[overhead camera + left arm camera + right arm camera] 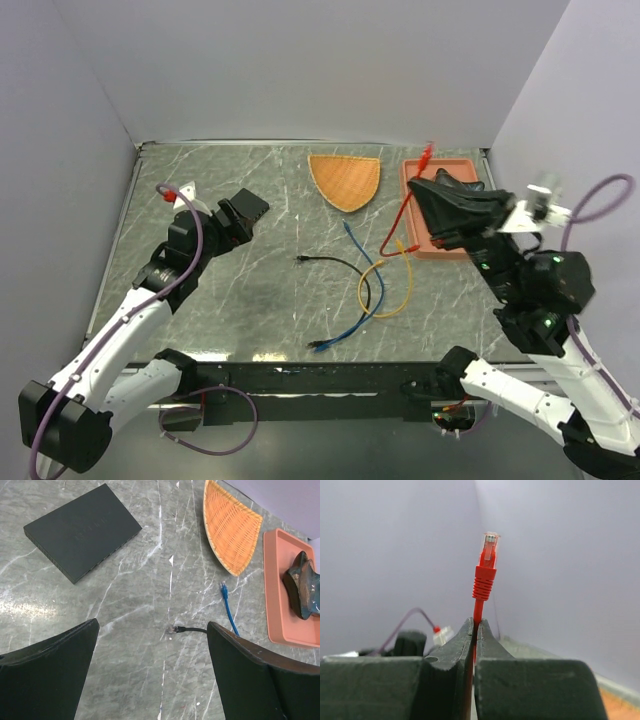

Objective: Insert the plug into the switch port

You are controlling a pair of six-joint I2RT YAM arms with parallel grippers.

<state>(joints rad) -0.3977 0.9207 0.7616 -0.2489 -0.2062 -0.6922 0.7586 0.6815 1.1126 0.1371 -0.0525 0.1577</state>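
Note:
My right gripper [475,625] is shut on a red cable just behind its plug [487,562], which sticks straight up past the fingertips. Seen from above, this gripper [420,185] hangs over the pink tray with the plug [430,150] beyond it, and the red cable trails down to the table. The flat black switch box [82,530] lies on the marble. Small sockets [112,552] line its long edge; I cannot tell which one is the switch port. My left gripper [152,623] is open and empty, high above the table at the left [248,210].
A black cable's plug [174,628] lies on the table to the right of the left gripper; its cable [340,265] curls among blue [350,240] and yellow [385,290] cables. An orange wicker basket [345,180] and the pink tray [455,165] sit at the back. Grey walls stand on three sides.

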